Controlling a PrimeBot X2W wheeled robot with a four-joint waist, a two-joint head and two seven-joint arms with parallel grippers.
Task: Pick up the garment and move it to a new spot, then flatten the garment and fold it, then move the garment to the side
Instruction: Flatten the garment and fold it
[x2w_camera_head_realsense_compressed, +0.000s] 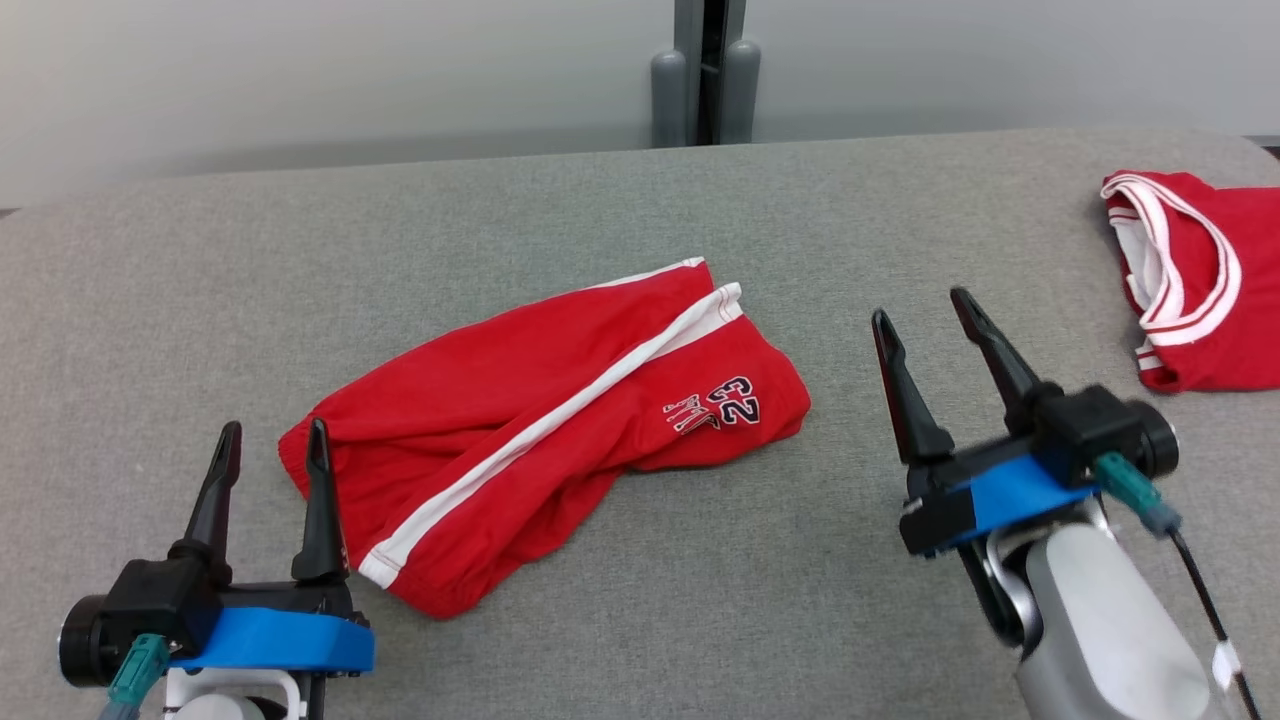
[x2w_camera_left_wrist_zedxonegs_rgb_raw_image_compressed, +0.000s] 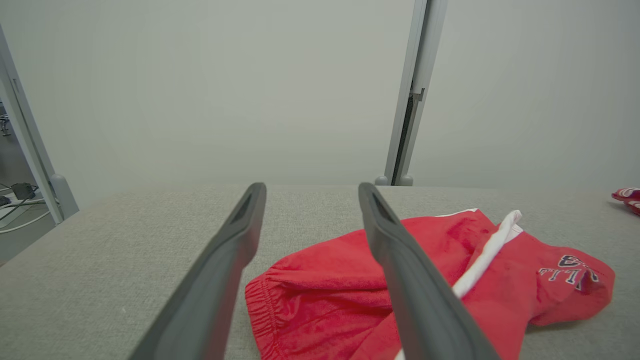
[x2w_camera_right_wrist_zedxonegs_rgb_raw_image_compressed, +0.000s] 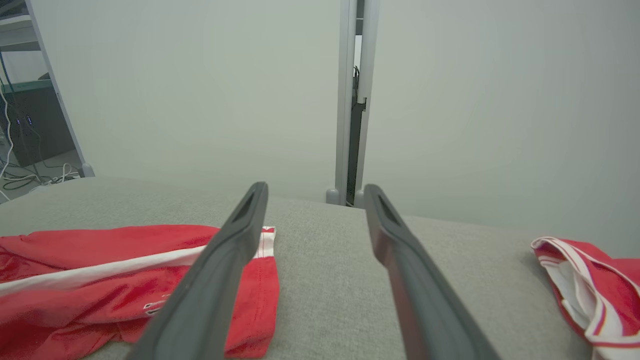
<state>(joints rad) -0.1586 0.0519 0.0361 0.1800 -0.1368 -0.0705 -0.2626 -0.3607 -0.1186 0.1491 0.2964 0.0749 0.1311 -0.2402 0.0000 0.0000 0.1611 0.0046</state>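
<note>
Red shorts (x2w_camera_head_realsense_compressed: 540, 420) with a white side stripe, lying rumpled mid grey padded table (x2w_camera_head_realsense_compressed: 300, 260), left gripper (x2w_camera_head_realsense_compressed: 275, 430) spread wide and empty at their gathered end, right gripper (x2w_camera_head_realsense_compressed: 921, 305) wide, empty, near their printed end, second red garment (x2w_camera_head_realsense_compressed: 1195, 290) far right.

Grey fabric-covered table (x2w_camera_head_realsense_compressed: 600, 200), crumpled red shorts (x2w_camera_head_realsense_compressed: 520, 430) at mid-surface, red-and-white jersey (x2w_camera_head_realsense_compressed: 1200, 290) well apart by the right edge.

The head view looks steeply down from above the near edge of the grey fabric-covered bench (x2w_camera_head_realsense_compressed: 640, 200). Both wrist views sit low, seemingly just above it, facing the pale far wall (x2w_camera_left_wrist_zedxonegs_rgb_raw_image_compressed: 200, 100). All three share the crumpled red shorts with a white stripe (x2w_camera_head_realsense_compressed: 500, 420).
</note>
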